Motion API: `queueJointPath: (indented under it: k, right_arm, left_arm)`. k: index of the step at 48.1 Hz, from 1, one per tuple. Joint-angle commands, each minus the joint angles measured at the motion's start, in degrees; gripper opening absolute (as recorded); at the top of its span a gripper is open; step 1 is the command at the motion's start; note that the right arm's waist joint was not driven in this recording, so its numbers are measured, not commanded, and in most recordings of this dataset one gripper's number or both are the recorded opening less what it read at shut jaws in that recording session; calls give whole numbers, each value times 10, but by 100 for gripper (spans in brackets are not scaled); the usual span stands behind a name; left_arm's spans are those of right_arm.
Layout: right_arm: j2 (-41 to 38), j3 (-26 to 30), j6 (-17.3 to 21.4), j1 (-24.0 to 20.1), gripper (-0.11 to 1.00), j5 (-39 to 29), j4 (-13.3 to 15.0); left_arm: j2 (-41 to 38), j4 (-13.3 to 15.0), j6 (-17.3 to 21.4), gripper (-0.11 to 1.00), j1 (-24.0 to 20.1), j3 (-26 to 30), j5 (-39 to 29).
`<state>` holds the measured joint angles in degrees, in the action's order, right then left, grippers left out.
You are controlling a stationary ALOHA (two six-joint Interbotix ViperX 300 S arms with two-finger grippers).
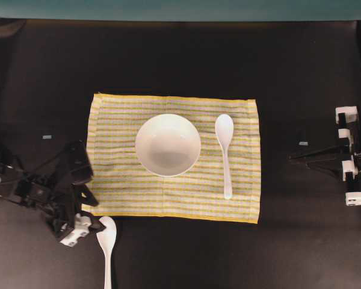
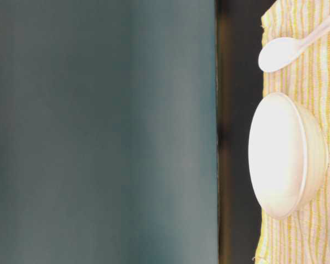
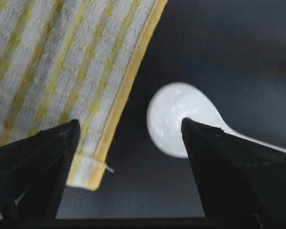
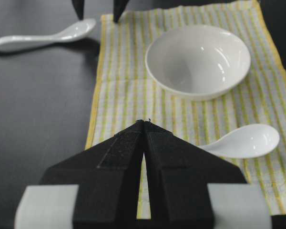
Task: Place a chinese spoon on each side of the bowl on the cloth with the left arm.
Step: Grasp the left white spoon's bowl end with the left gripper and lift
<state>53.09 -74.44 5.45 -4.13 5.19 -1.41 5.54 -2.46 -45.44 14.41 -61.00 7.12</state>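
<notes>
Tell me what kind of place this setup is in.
Probably a robotics lab bench laid out as a mock place setting: a black table flanked by two robot arms, with a striped cloth holding a white bowl and a spoon.

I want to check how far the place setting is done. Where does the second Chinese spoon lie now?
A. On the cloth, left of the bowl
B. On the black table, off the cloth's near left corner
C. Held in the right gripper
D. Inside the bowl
B: the second spoon lies on the bare black table just off the cloth corner, beside the open left gripper.
</notes>
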Motion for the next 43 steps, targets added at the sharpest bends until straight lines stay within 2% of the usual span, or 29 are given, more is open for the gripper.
queueJointPath:
  k: [1, 13, 19, 27, 36, 39, 43]
  right_arm:
    - [-2, 5, 4, 0, 0, 3, -1]
    - [-2, 4, 4, 0, 0, 3, -1]
    - [-2, 4, 4, 0, 0, 4, -1]
    - [-2, 4, 4, 0, 0, 4, -1]
    - [-1, 4, 4, 0, 0, 4, -1]
    - [-1, 4, 4, 0, 0, 4, -1]
    - [-2, 4, 4, 0, 0, 4, -2]
  left_arm:
    - [-15, -2, 1, 83, 4, 12, 20]
    - [-18, -1, 1, 82, 4, 12, 25]
    - [-18, -1, 2, 78, 4, 11, 25]
    - [-17, -2, 8, 57, 4, 11, 8]
    - [3, -2, 29, 15, 3, 18, -43]
    - [22, -1, 40, 9, 1, 28, -70]
    - [54, -2, 56, 9, -8, 43, -111]
